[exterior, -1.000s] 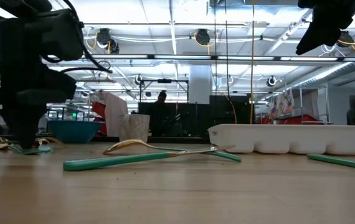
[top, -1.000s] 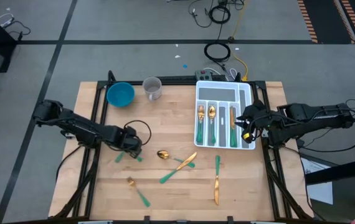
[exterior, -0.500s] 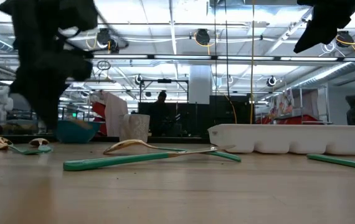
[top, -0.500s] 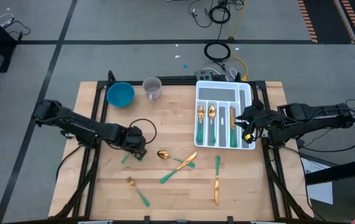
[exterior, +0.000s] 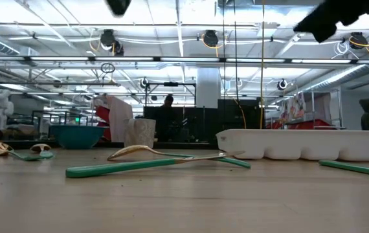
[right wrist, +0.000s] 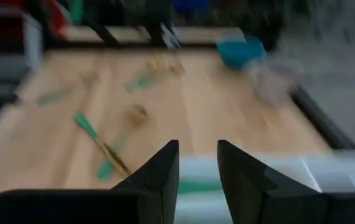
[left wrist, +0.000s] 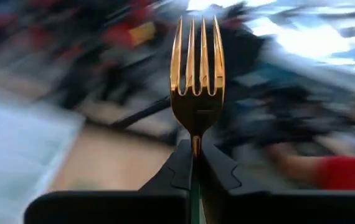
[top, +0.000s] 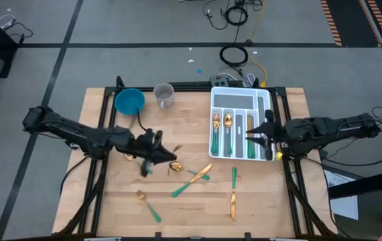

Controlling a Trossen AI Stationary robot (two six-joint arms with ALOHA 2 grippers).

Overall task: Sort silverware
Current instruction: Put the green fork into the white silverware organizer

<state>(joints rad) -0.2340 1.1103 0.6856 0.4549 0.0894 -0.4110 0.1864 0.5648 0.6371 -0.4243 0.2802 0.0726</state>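
On the left half of the tabletop [top: 177, 214], the left hand [top: 156, 155] is lifted clear of the wood, pinched tight on the handle of a fork [left wrist: 196, 81]; its gold tines stand straight up between the fingertips in the left wrist view. Judged step: carrying one picked piece, mid-transfer toward the tray.

Loose silverware on the wood, left to right: a small fork [top: 148, 205] near the front edge, a gold spoon [top: 174, 166] just beside the left hand, a crossed pair with green handles [top: 192, 181] at centre, then a green-handled knife [top: 232, 204] further right.

White divided tray [top: 266, 102] at the back right already holds several pieces, heads toward the far edge. Blue bowl [top: 130, 101] and clear cup [top: 164, 95] at the back left, not involved.

Right hand [top: 257, 136] hovers over the tray's right compartments, jaws partly apart, nothing between them.

Next move, as I read it: carry the fork across to the tray and lay it in with the other forks, handle aligned with the slot. Which slot holds forks I cannot tell. The right arm sits over the tray and may need to clear first.
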